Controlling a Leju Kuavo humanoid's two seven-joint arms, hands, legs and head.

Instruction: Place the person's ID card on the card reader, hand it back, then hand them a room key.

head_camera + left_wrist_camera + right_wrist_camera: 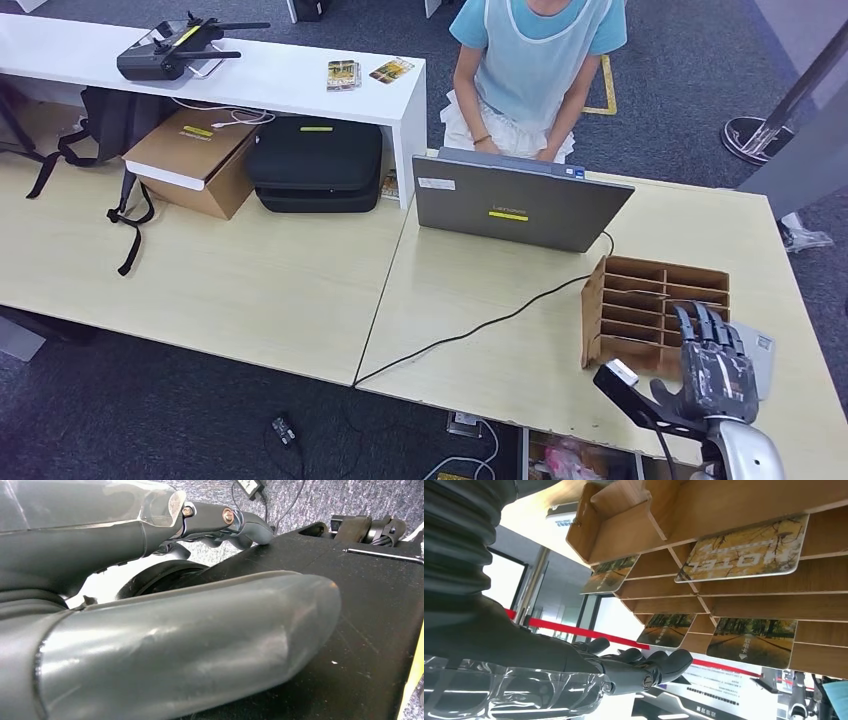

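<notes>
Room key cards (744,547) lie in the compartments of the wooden rack (650,305), which stands on the light desk (480,350) at the robot's right side, in front of the right hand (712,365). In the right wrist view four cards with a tree picture are seen in separate slots, each one lying flat on its shelf; one of them (751,642) shows a road between trees and a white arrow. The right hand hovers just before the open face of the rack with the fingers (659,667) stretched forward and a little apart, and it grasps nothing; the fingertips are near the rack, but I cannot tell if they touch it. Just beside this hand, at the desk edge, is a dark bracket with a small white box at its end, which is part of the robot's wrist. A grey flat thing (758,352) lies partly under the hand on the far side of it. Behind the rack a grey laptop (520,200) stands open, and a black cable (480,330) runs from it across the desk. A person in a light blue top (535,60) sits behind the laptop. The left hand (190,645) hangs low beside dark parts; its thick thumb is seen very close, and the hand is released.
</notes>
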